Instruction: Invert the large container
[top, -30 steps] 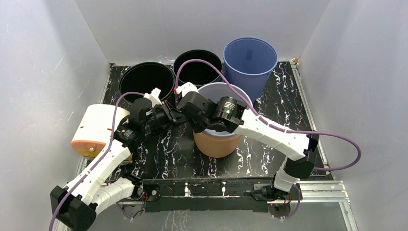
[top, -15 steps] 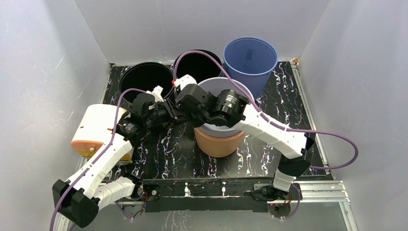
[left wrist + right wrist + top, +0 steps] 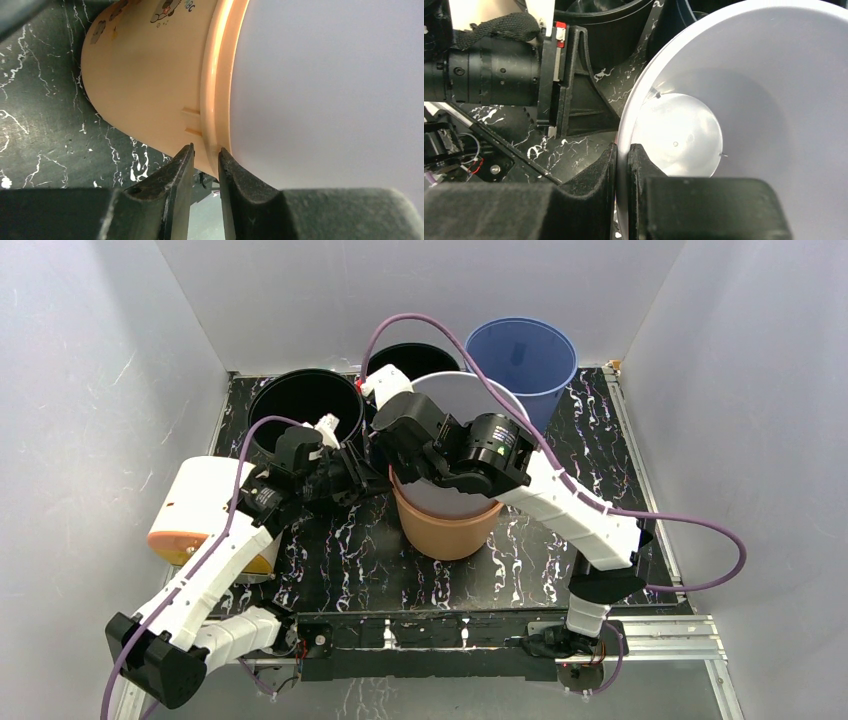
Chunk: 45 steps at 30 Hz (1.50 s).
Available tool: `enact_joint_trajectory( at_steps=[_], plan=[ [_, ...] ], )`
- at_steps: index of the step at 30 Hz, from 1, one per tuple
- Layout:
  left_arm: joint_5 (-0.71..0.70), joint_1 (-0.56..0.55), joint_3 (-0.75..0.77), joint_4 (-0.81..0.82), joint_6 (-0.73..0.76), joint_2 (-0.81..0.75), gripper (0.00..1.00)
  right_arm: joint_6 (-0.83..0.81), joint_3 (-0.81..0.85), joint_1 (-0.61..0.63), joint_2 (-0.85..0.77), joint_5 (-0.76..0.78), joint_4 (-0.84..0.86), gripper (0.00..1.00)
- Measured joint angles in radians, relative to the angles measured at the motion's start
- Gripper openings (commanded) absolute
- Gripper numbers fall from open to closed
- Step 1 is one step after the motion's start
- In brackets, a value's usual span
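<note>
Two containers are seen nested at the middle of the table (image 3: 340,550): the large grey container (image 3: 455,400) is set mouth up, with its lower part inside the orange container (image 3: 445,535). The grey rim is seen well above the orange rim.

The right gripper (image 3: 408,468) is closed on the rim of the large grey container at about 9 o'clock of its mouth. In the right wrist view, the thin grey wall (image 3: 749,100) is pinched between the two fingers of the right gripper (image 3: 622,150), one inside and one outside, and the round pale bottom is seen deep within.

The left gripper (image 3: 383,486) is brought in from 9 o'clock, low against the orange container. In the left wrist view, the lip of the orange container (image 3: 145,90) is clasped between the narrowly parted fingers of the left gripper (image 3: 204,152), and the grey wall (image 3: 325,90) is seen beyond that lip.

Around the pair, a black bucket (image 3: 300,405) is placed at 10 o'clock, a second black bucket (image 3: 425,358) at 12 o'clock just behind the grey rim, and a blue bucket (image 3: 520,355) at 1 o'clock. A white container (image 3: 205,495) with an orange end is laid on its side at 9 o'clock, at the table's edge.
</note>
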Motion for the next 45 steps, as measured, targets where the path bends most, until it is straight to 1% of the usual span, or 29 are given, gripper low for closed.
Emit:
enact_joint_trajectory(
  at_steps=[9, 16, 25, 29, 32, 36, 37, 41, 45],
  plan=[
    [-0.037, -0.001, 0.023, -0.056, 0.032, -0.004, 0.25, -0.039, 0.005, 0.001, -0.032, 0.034, 0.052, 0.00],
    [-0.061, -0.001, 0.082, -0.117, 0.063, -0.004, 0.30, -0.069, 0.045, 0.001, -0.068, 0.064, 0.082, 0.00],
    [-0.098, -0.001, 0.200, -0.183, 0.135, -0.004, 0.39, -0.113, 0.066, 0.002, -0.134, 0.103, 0.182, 0.00],
    [-0.108, -0.001, 0.237, -0.201, 0.167, -0.004, 0.46, -0.123, 0.059, 0.002, -0.177, 0.138, 0.237, 0.00],
    [-0.108, -0.001, 0.260, -0.205, 0.186, -0.004, 0.49, -0.129, 0.013, 0.004, -0.238, 0.173, 0.296, 0.00],
    [-0.094, -0.001, 0.290, -0.203, 0.217, 0.002, 0.50, -0.135, -0.077, 0.006, -0.351, 0.225, 0.415, 0.00],
    [-0.087, -0.001, 0.301, -0.203, 0.227, 0.010, 0.51, -0.138, -0.102, 0.006, -0.391, 0.251, 0.465, 0.00],
    [-0.056, -0.011, 0.358, -0.196, 0.255, 0.071, 0.52, -0.160, -0.129, 0.006, -0.467, 0.349, 0.560, 0.00],
    [-0.047, -0.053, 0.399, -0.193, 0.282, 0.129, 0.52, -0.202, -0.155, 0.006, -0.521, 0.488, 0.637, 0.00]
  ],
)
